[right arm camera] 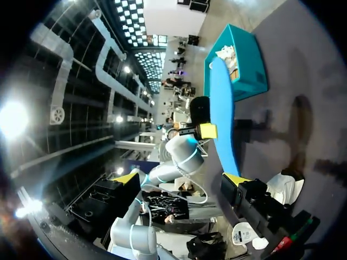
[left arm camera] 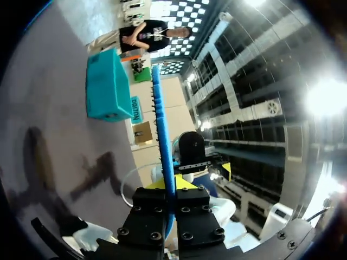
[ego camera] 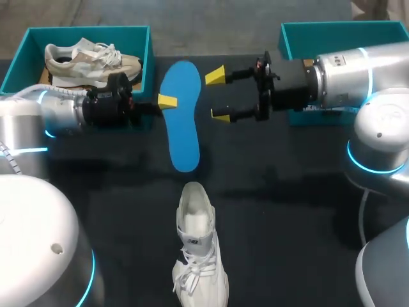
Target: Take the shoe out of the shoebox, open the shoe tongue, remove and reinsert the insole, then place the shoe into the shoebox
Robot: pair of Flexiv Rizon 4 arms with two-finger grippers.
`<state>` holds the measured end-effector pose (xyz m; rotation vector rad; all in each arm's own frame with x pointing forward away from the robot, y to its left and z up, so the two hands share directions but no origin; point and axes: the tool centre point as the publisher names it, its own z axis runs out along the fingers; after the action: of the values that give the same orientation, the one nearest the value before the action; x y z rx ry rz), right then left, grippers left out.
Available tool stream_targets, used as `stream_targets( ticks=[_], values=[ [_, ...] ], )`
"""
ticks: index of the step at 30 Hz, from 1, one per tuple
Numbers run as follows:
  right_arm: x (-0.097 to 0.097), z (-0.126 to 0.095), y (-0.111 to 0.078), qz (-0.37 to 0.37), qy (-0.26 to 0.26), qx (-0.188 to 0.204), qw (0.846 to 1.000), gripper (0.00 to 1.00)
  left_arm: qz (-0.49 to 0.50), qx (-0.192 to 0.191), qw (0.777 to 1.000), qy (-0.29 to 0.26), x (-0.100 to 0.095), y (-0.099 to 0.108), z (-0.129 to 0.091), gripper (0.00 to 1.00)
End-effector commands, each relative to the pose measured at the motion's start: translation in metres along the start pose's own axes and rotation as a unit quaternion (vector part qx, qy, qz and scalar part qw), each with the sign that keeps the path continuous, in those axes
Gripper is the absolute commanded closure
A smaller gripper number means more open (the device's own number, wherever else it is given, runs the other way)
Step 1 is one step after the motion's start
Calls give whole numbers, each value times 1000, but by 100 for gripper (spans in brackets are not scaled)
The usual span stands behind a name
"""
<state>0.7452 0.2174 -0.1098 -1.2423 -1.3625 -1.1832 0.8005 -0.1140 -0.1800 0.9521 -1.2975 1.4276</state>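
Your shoe [ego camera: 199,249] stands out on the table, and its insole [ego camera: 181,121] is already removed, pinched in your left gripper [ego camera: 167,101]. Your right gripper [ego camera: 218,96] waits spread just beside it. Reinserting and boxing remain.

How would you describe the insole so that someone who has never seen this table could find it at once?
On the dark table, look just right of the teal shoebox that holds a sneaker. There the left gripper pinches the insole by its edge, facing the open right gripper. It is the only flat, bright blue, foot-shaped thing, unlike the white shoe nearer the robot.
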Motion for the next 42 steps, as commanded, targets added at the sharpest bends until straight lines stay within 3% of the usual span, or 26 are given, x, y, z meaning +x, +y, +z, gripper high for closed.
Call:
stream_targets(
  ticks=[1, 7, 13, 15, 23, 25, 39, 42],
  values=[
    [1, 1, 0, 1, -3, 0, 1000, 0, 63, 1, 998, -5, 9, -6, -6, 100],
    [1, 1, 0, 1, -3, 0, 1000, 0, 245, 6, 970, -3, 24, -6, -13, 100],
    [1, 1, 0, 1, -3, 0, 1000, 0, 413, 20, 910, -28, 31, -3, -14, 100],
    [1, 1, 0, 1, -3, 0, 1000, 0, 471, 20, 881, -26, 30, -4, -15, 100],
    [1, 1, 0, 1, -3, 0, 1000, 0, 595, 9, 804, 0, 32, -4, -12, 100],
    [1, 1, 0, 1, -3, 0, 1000, 0, 625, 11, 780, -28, 28, -9, -9, 100],
    [1, 1, 0, 1, -3, 0, 1000, 0, 625, 11, 780, -28, 28, -9, -9, 100],
    [1, 1, 0, 1, -3, 0, 1000, 0, 660, 13, 751, -12, 30, -12, -15, 100]
  ],
)
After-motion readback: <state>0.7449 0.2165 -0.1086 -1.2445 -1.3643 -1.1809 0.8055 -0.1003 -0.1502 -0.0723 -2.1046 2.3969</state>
